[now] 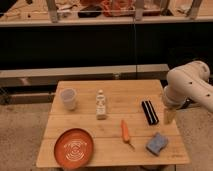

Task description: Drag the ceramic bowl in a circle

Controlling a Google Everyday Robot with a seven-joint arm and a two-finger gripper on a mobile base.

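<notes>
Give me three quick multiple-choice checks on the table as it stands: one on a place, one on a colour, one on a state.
1. Where on the table is the ceramic bowl? A: near-left corner, as the camera sees it. B: far-right corner. C: centre.
2. What colour is the sponge? A: yellow. B: blue. C: green.
3. The gripper is: A: resting in the bowl. B: pressing on the bowl's rim. C: apart from the bowl, by the table's right edge.

Answers:
1 A: the bowl lies closest to the camera, on the left.
2 B: it shows blue, right of the carrot.
3 C: the gripper hangs beside the black object, across the table from the bowl.
</notes>
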